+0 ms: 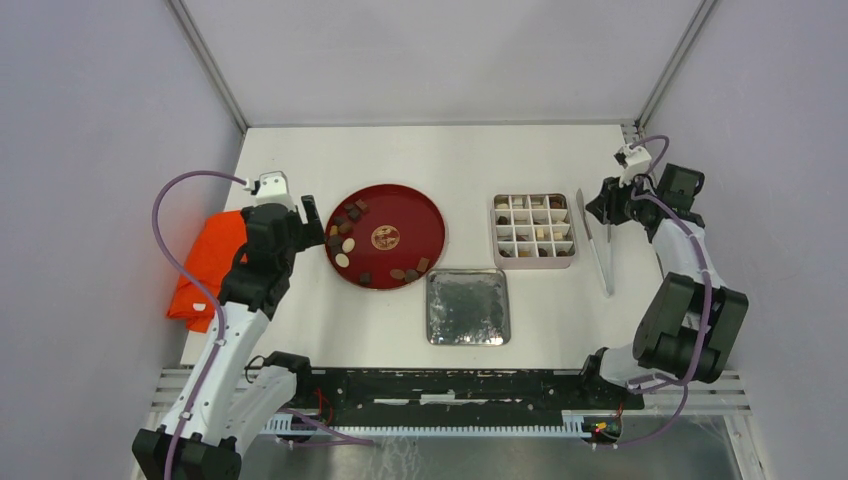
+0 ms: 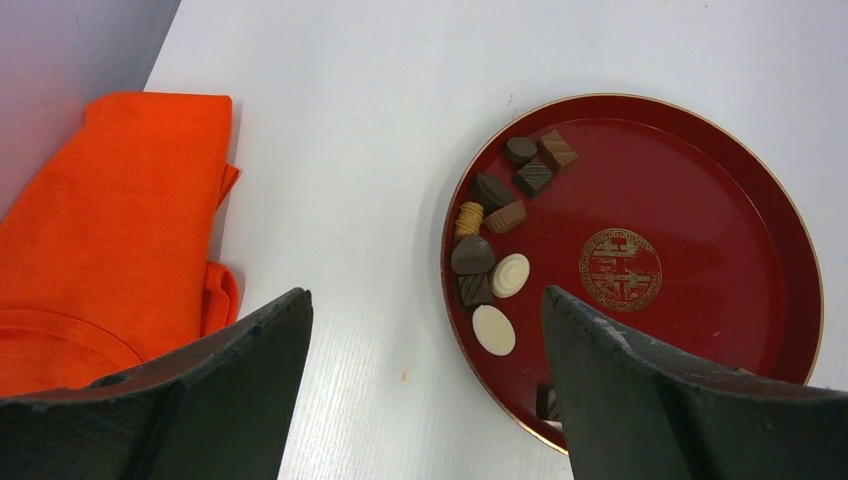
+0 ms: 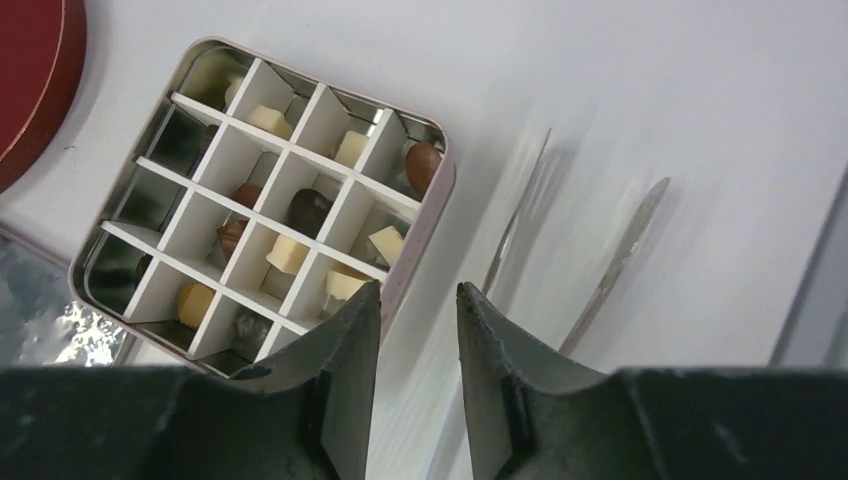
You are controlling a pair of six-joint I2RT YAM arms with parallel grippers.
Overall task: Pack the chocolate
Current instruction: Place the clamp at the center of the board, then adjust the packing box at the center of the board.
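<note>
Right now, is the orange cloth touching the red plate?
Apart. The left wrist view shows bare white table between the orange cloth and the red plate.

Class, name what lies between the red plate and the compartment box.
Only bare table, as the top view shows; the silver tray sits nearer the arms.

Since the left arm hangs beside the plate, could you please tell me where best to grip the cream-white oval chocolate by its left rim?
Probably from straight above with the open left gripper, pinching the cream-white oval chocolate across its narrower width. It lies flat and low, so side approaches fail; a dark square chocolate crowds one long end, and the red plate's rim sits close.
</note>
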